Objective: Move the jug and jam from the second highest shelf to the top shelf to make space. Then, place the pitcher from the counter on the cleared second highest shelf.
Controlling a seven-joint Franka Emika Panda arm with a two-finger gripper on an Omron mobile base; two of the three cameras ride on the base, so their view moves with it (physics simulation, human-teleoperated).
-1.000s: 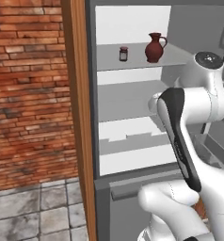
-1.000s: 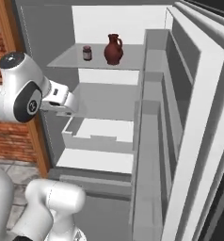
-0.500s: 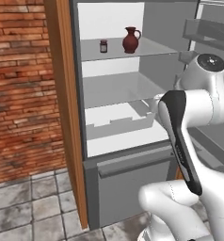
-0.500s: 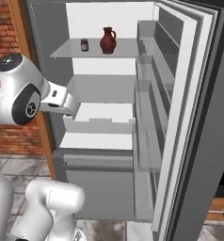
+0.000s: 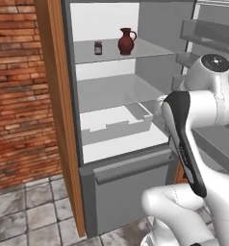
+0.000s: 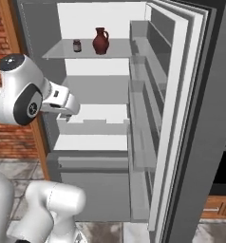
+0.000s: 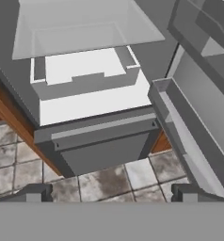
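The red-brown jug (image 5: pixel 127 41) (image 6: pixel 100 40) and the small jam (image 5: pixel 98 47) (image 6: pixel 77 45) stand side by side on the highest shelf (image 5: pixel 150 48) (image 6: pixel 119 50) of the open grey cabinet, jam to the left. My gripper (image 7: pixel 112 193) is open with nothing between its fingertips (image 7: pixel 38 192). In the hand view it looks down at the cabinet's lower drawers and the floor, far below the jug. The top shelf, the pitcher and the counter are out of view there.
The cabinet door (image 6: pixel 186 104) stands wide open on the right, its bins (image 6: pixel 143 90) jutting inward. A white drawer bin (image 5: pixel 116 122) (image 7: pixel 85 75) sticks out below a glass shelf. A wooden panel (image 5: pixel 58 96) and a brick wall (image 5: pixel 20 96) flank the left. Grey floor tiles (image 7: pixel 20 160) lie below.
The whole picture has shifted and widened, so the base has driven; more of the cabinet's lower part and open door shows. The jug and jam stay on their shelf. The gripper stays open.
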